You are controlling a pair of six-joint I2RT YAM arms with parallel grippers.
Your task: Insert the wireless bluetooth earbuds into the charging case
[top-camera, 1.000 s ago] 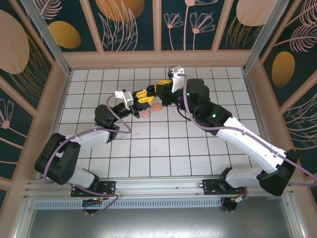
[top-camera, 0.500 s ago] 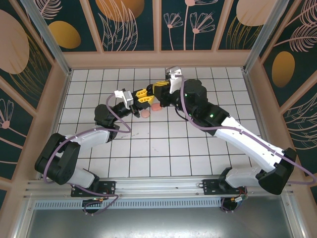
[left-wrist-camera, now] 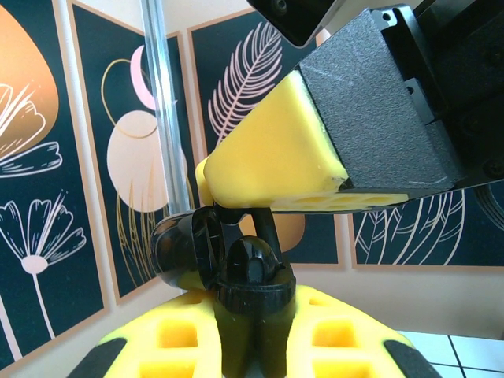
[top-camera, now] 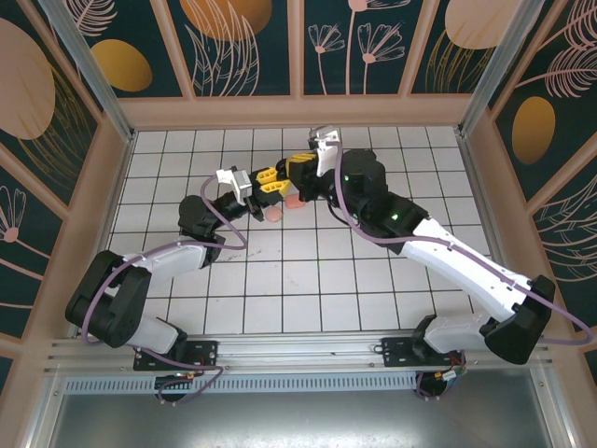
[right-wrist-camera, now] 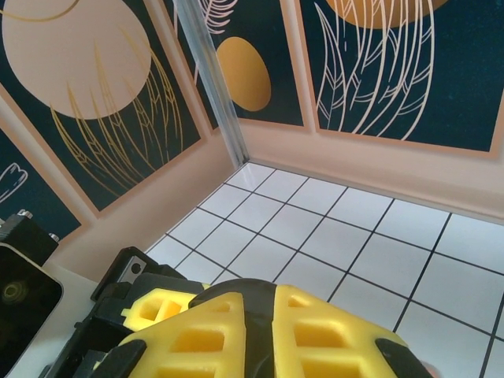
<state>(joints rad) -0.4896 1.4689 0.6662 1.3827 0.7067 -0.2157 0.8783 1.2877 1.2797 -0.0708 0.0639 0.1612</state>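
Upper centre: left claw (top-camera: 272, 181) grips a glossy black rounded plastic case (left-wrist-camera: 224, 264); closed right claw (top-camera: 295, 175) touches it from above, over the white-tiled bench (top-camera: 373, 280).

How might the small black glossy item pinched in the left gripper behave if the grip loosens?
The black item looks smooth and glossy, so it may slip from the left gripper. Its rounded shape suggests it could roll. It seems rigid and probably light.

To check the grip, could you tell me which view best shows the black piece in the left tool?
Left wrist: the black piece sits close up, gripped in the left tool. Top external loses it where that meets the right tool; right wrist gives yellow fingers and tiles.
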